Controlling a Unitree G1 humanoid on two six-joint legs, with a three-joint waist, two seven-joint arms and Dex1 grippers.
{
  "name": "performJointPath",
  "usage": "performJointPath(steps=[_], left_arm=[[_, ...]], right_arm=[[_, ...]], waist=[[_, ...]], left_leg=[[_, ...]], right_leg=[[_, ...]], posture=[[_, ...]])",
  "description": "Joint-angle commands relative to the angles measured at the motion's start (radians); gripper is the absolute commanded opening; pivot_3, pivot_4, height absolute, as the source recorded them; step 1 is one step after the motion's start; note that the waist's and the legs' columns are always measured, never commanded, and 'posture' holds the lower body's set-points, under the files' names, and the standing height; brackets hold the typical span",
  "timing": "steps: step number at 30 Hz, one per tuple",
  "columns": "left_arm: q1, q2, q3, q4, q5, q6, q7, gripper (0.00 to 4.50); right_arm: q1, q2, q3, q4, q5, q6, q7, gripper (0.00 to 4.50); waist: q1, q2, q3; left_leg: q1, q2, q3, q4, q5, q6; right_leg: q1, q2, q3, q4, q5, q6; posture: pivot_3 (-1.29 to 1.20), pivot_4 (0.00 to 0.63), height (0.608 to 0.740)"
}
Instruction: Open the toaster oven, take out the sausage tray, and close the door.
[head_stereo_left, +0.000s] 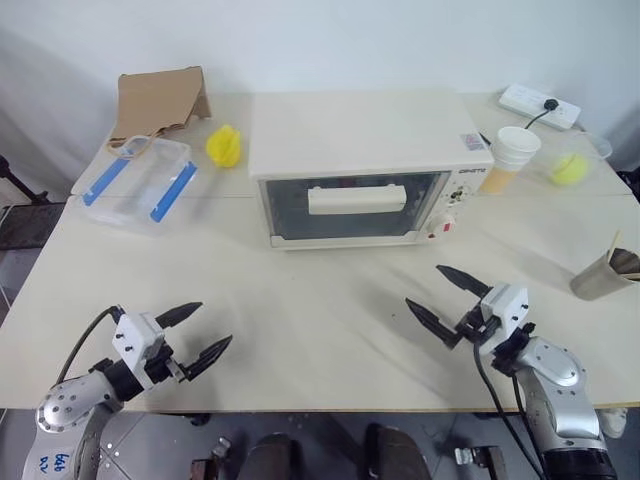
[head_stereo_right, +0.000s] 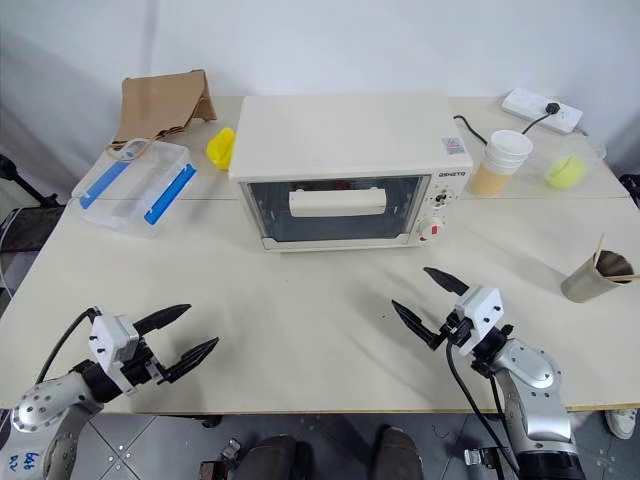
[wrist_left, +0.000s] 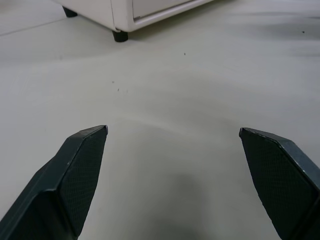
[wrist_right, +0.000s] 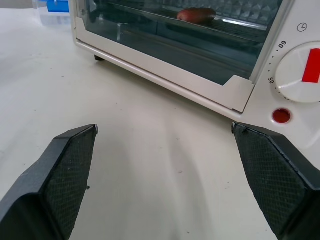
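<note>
The cream-white toaster oven stands at the middle back of the table. Its glass door is shut, the white bar handle across the front. Through the glass in the right wrist view I see a red sausage on the ribbed silver sausage tray inside. My left gripper hovers open near the table's front left, far from the oven, with nothing between its fingers. My right gripper is open too, front right, pointing at the oven's lower right corner by the knobs.
A clear plastic box with blue clips, a yellow object and folded cardboard lie left of the oven. To its right are stacked paper cups, a yellow ball, a power strip and a cup with sticks.
</note>
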Motion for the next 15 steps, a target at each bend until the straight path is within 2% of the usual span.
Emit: performJointPath(steps=[1,5,10,15], left_arm=[[0.008,0.008,0.003,-0.035,-0.042,0.047,0.0,4.48],[-0.063,0.041,0.026,-0.066,-0.138,0.141,-0.019,4.48],[-0.243,0.101,0.045,-0.121,-0.398,0.341,-0.069,4.48],[-0.336,0.112,0.023,-0.109,-0.435,0.4,-0.078,4.48]], right_arm=[[-0.008,-0.022,0.002,-0.031,0.037,0.03,0.036,4.5],[-0.031,-0.037,0.032,-0.193,0.148,0.195,0.044,4.5],[-0.125,-0.037,0.027,-0.291,0.266,0.392,-0.016,4.5],[-0.232,-0.035,0.026,-0.285,0.3,0.482,-0.047,4.5]], waist=[[0.0,0.0,0.0],[0.001,0.0,0.0],[0.004,0.0,0.0],[-0.002,0.0,0.0]], left_leg=[[0.0,0.0,0.0,0.0,0.0,0.0],[0.0,0.002,0.0,0.0,0.0,0.0],[0.0,0.002,-0.002,0.002,0.001,0.0],[-0.001,-0.003,-0.002,0.001,0.0,-0.001]], right_leg=[[0.0,0.0,0.0,0.0,0.0,0.0],[0.0,0.0,0.0,0.0,0.0,0.0],[0.0,0.0,0.0,0.001,0.0,0.0],[-0.001,0.0,-0.001,0.002,0.0,0.0]], posture=[[0.0,0.15,0.74],[0.0,0.15,0.74],[0.0,0.15,0.74],[0.0,0.15,0.74]])
